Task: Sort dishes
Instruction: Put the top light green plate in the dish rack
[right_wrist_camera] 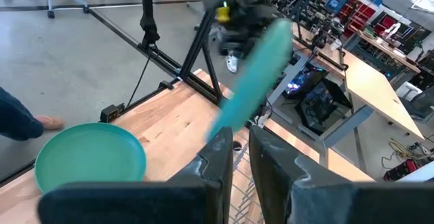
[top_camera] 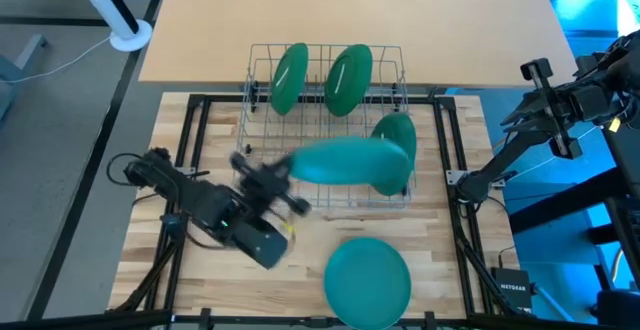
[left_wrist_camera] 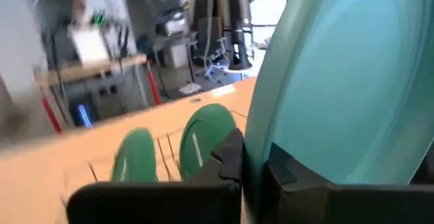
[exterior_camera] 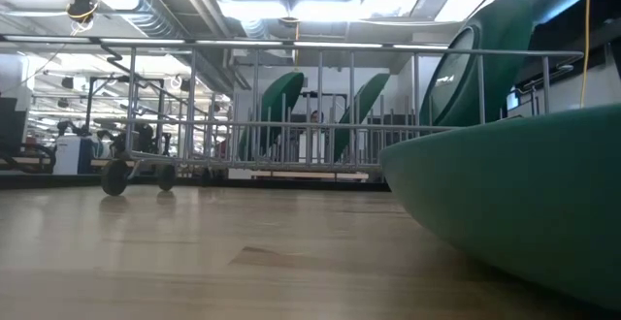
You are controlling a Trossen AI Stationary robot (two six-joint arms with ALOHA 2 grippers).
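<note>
A teal plate (top_camera: 345, 160) was up in the air over the wire rack (top_camera: 262, 60), pinched tight at its edge by the left claw (top_camera: 280, 178). Three green plates (top_camera: 290, 77) stood in the rack. Another plate (top_camera: 368, 280) lay flat by the table's (top_camera: 150, 170) front edge. The right claw (right_wrist_camera: 241, 149), nearly closed and empty, waited near the rack's right side.

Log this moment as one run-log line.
left gripper: shut on teal plate, over wire rack | right gripper: idle
</note>
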